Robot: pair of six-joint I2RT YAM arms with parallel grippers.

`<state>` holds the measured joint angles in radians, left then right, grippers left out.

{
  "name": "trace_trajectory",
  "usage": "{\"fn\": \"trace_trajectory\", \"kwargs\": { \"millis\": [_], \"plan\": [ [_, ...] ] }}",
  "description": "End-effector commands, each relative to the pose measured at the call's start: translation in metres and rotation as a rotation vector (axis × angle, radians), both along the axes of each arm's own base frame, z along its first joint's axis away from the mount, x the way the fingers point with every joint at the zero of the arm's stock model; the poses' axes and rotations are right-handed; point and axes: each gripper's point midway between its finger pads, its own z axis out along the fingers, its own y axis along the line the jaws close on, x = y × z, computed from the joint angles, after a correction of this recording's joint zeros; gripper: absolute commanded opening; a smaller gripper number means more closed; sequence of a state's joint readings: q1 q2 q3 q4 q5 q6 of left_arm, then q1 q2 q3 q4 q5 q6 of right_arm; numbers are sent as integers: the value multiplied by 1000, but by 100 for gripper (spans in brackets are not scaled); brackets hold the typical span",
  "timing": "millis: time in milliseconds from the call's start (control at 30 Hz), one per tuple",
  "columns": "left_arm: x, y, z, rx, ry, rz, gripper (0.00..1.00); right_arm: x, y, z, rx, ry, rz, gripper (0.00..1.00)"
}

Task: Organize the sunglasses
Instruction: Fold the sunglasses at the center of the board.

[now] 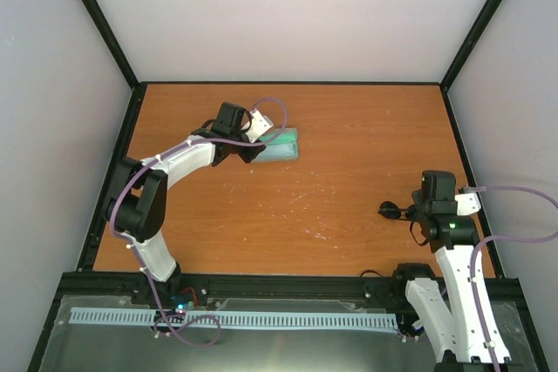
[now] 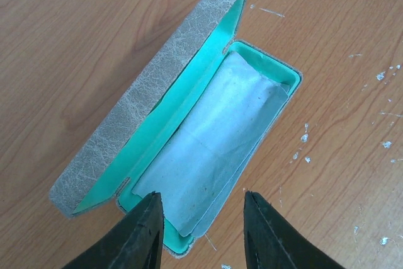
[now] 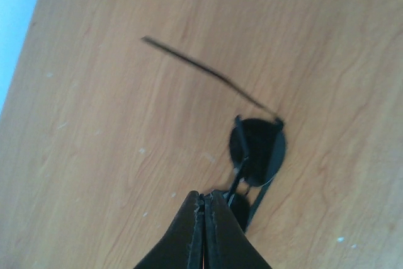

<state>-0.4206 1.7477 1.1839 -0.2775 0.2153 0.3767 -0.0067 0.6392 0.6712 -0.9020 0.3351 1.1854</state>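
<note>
Top external view: the desk (image 1: 349,215) carries the open grey case (image 1: 283,147), cloth (image 2: 214,143) laid in its green tray, likely staged to receive the sunglasses (image 3: 258,149) lying well apart at the right side. The left fingers (image 2: 141,237) stand spread over the case's end; the right fingers (image 3: 220,231) are pressed together beside the thin black wire frame, which has dark round lenses and one temple swung out.

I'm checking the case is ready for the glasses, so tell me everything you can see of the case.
The case is a grey, leather-textured rectangular box with green lining, lying open on the wooden table, lid raised along one long side. A pale blue cloth lies flat inside. The left gripper hovers open over its near end.
</note>
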Motion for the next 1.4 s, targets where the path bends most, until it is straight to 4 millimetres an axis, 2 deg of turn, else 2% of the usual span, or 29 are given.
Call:
{"fn": "trace_trajectory", "kwargs": {
  "millis": [0, 133, 233, 333, 400, 467, 533, 667, 833, 1167, 1367],
  "plan": [
    [9, -3, 11, -22, -26, -9, 37, -19, -28, -11, -84, 125, -128, 3],
    [10, -4, 10, -28, -24, -10, 37, -25, -51, -17, -117, 224, -206, 3],
    [10, -4, 8, -26, -18, -7, 37, -17, -71, -18, -98, 243, -230, 3],
    [11, -3, 5, -23, -9, -3, 37, 1, -93, 2, -123, 154, -232, 3],
    [12, -3, 4, -24, -5, 0, 37, 3, -106, 8, -125, 163, -236, 3],
    [14, -4, 4, -26, -3, 2, 37, 5, -117, 2, -106, 180, -223, 3],
    [16, -3, 4, -29, -2, 7, 37, 11, -122, -13, -58, 193, -186, 3],
    [19, -3, 1, -29, 3, 11, 37, 23, -116, -47, 30, 250, -101, 3],
    [22, -3, 0, -28, 7, 14, 37, 35, -99, -69, 113, 232, -18, 3],
    [26, -5, 0, -31, -14, 0, 37, 59, -52, -89, 181, 233, 158, 3],
    [22, -4, -3, -37, -4, 2, 37, 64, -33, -97, 213, 246, 237, 3]
  ]
}}
